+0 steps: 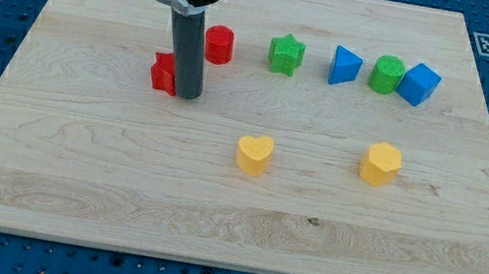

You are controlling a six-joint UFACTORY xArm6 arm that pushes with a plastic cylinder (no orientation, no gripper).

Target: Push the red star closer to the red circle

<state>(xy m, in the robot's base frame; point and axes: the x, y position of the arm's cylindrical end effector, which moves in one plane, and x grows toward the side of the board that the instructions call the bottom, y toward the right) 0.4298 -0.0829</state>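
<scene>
The red star (164, 74) lies on the wooden board (117, 185) at the upper left, partly hidden behind my rod. The red circle (219, 44) stands a short way up and to the right of it, apart from it. My tip (188, 96) rests on the board right against the star's right side, below and left of the circle. The rod's shaft covers the gap between the two red blocks.
A green star (286, 53), a blue triangle (344, 66), a green circle (386, 75) and a blue cube (419, 84) form a row to the right of the red circle. A yellow heart (255, 154) and a yellow hexagon (380, 164) lie lower down.
</scene>
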